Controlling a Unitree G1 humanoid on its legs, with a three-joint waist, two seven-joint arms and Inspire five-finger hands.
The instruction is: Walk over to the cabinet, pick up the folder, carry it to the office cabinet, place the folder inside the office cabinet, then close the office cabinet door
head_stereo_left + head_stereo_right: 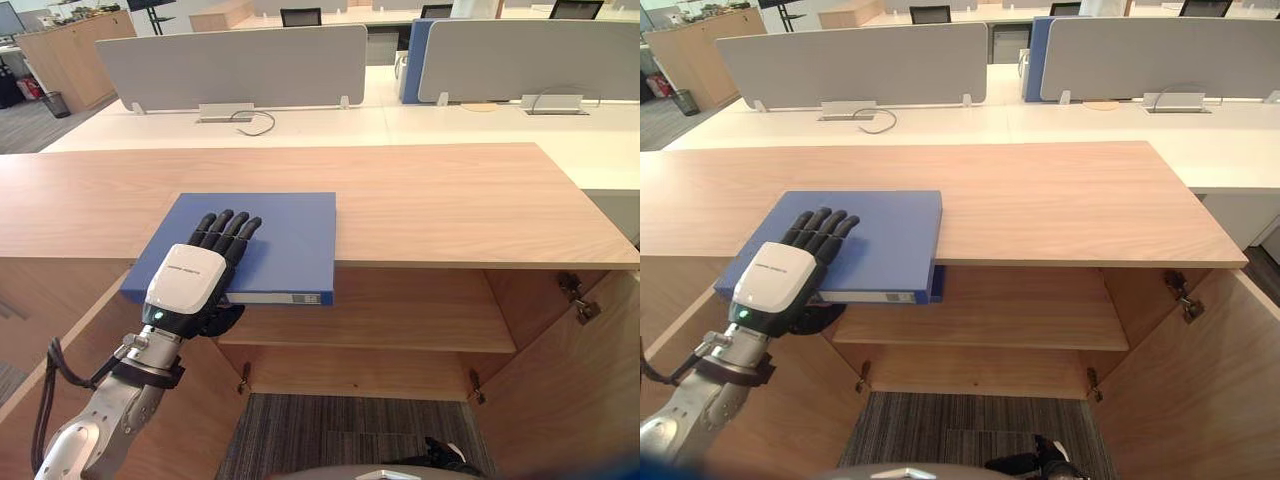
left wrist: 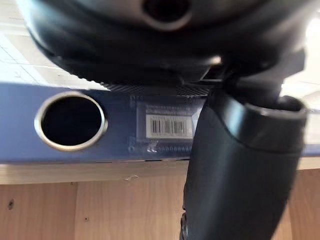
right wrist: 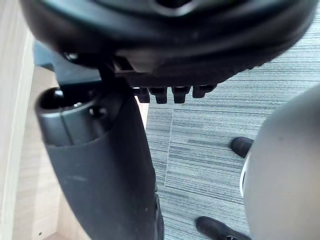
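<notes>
The office ran back in rows of white desks behind grey dividers point(image 1: 240, 60). In front of me stood the wooden cabinet top point(image 1: 450, 200), with the shelf point(image 1: 400, 320) below it exposed. The blue folder point(image 1: 290, 235) lay flat on that top, its near end hanging out past the front edge. My left hand point(image 1: 190, 280) was on that end, fingers point(image 1: 230, 232) laid nearly straight across the cover and thumb point(image 2: 240, 165) hanging down open in front of the spine, not yet pinching it.

The danger, as I judged it, was the hold itself. I would have the folder by one end and off to one side, so lifting could let the far weight twist it out of the pinch. It might then drop onto the carpet point(image 3: 250, 115) or knock against the shelf. A loose cover could also flap open.

From above I couldn't see where my thumb would meet the underside. My own bulk blocked most of the spine beyond the ring hole point(image 2: 71, 121). My right hand point(image 3: 100, 165) hung low over the carpet, and I couldn't make out how it was set.
</notes>
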